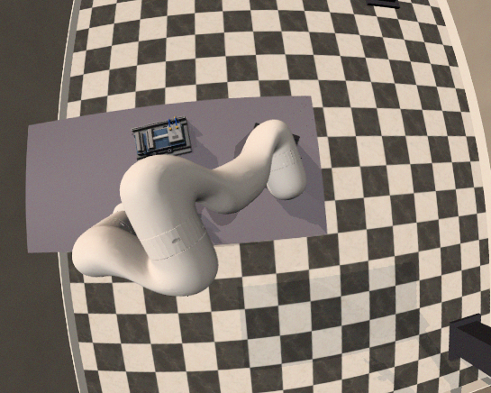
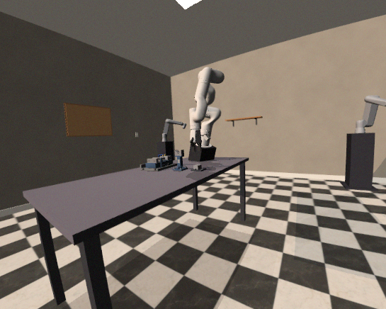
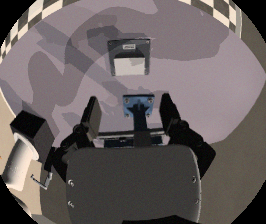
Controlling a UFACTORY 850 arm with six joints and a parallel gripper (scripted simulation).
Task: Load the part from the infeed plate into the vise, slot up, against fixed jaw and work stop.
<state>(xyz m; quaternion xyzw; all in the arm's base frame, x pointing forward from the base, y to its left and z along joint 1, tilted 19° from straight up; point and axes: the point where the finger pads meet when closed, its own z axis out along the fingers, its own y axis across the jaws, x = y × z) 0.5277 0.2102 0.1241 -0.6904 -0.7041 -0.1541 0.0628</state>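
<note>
The part (image 3: 129, 63), a light grey block, lies on the dark infeed plate on the table, beyond my fingers in the wrist view. In the exterior view the part (image 2: 198, 166) looks small on the table's right side. The blue V-block (image 3: 137, 104) stands between the part and me, and it also shows in the exterior view (image 2: 179, 161). The vise (image 1: 161, 133) sits on the table with its jaws apart, left of the V-block in the exterior view (image 2: 157, 163). My gripper (image 3: 129, 102) is open and empty, well above the table, and shows in the exterior view (image 2: 194, 143). In the top view the arm hides it.
My dark base block (image 2: 202, 153) stands on the table behind the fixtures. The white arm (image 1: 164, 212) covers the part and V-block in the top view. A second arm on a dark pedestal (image 2: 359, 159) stands far right on the floor.
</note>
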